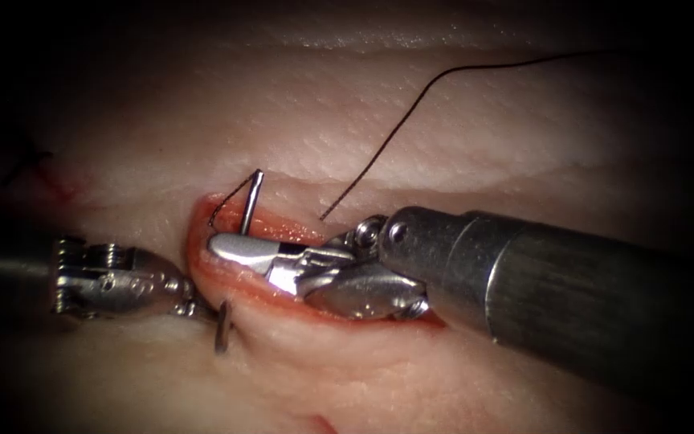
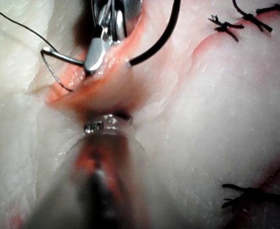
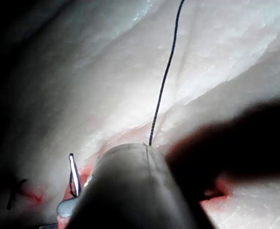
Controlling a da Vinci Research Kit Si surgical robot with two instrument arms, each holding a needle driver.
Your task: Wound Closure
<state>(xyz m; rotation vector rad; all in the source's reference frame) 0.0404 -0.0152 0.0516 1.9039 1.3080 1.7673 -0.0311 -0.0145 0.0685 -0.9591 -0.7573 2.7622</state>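
At centre frame of the endoscope view, the cut (image 1: pixel 226 277) in the tissue (image 1: pixel 443 145) is seen rimmed with red fluid (image 1: pixel 202 210). The right tool (image 1: pixel 238 247) enters from the right and lies along the cut, its jaws drawn together around the needle (image 1: pixel 251 202) — the grip falling near the swaged end, which rises upright just above the jaws. From that end the thread (image 1: pixel 411 108) runs down and to the left into the cut; another stretch of thread arcs toward the upper right. The left tool (image 1: pixel 190 304) is seen at lower left, its tip pressed to the lower lip of the cut beside the needle's other end, which emerges from the tissue there — whether its jaws are parted cannot be told. Finished stitches (image 2: pixel 225 26) are visible in the left wrist view.
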